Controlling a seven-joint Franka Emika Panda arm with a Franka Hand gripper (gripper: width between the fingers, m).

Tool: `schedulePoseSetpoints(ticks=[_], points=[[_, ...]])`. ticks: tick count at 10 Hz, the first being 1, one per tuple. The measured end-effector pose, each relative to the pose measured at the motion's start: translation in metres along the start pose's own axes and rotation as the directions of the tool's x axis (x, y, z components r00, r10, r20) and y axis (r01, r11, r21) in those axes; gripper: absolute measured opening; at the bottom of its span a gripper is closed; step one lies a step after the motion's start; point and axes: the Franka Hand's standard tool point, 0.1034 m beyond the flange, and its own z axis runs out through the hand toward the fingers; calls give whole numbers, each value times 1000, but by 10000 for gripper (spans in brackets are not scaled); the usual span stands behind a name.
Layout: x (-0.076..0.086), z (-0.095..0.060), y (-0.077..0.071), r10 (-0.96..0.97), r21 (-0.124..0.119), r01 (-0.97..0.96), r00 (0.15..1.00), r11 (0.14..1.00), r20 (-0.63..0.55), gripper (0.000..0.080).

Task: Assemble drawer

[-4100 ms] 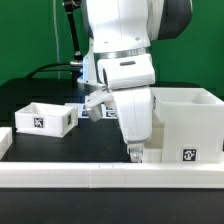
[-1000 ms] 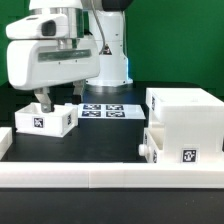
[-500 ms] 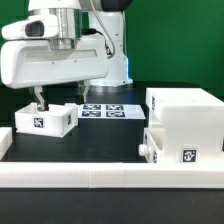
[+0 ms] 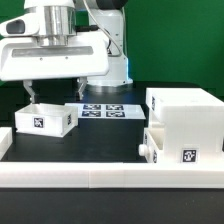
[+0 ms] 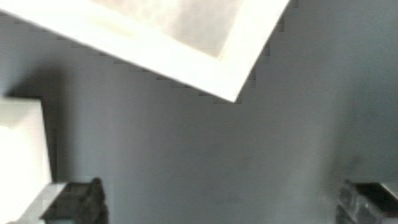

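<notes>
The white hollow housing [image 4: 185, 108] stands at the exterior view's right. A smaller white tray [image 4: 168, 146] with a tag sits low against its left side. The other tray [image 4: 42, 118], open-topped with a tag on its front, stands at the left. My gripper [image 4: 55, 93] hangs over the table beside this left tray, jaws open wide and empty. In the wrist view my gripper [image 5: 222, 205] is open over dark table, and a white tray corner [image 5: 178, 35] shows beyond it.
The marker board [image 4: 104, 110] lies flat on the black table behind the middle. A long low white rail [image 4: 100, 176] runs along the front edge. A white block [image 4: 5, 141] sits at the far left edge. The arm's base stands behind the marker board.
The gripper left the housing on the right and crossed to the left tray. In the last second it drifted slightly left and up beside that tray, still open.
</notes>
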Motion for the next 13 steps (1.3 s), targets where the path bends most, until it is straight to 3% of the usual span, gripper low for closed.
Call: schedulePoseSetpoints(ticks=[6,10,13], points=[[-9,1,3,304,23,-304,953,952,3,649],[-41,2,7,332,2,-332,943,943,12,649],[-42,3,7,326,3,-326,945,945,14,649]])
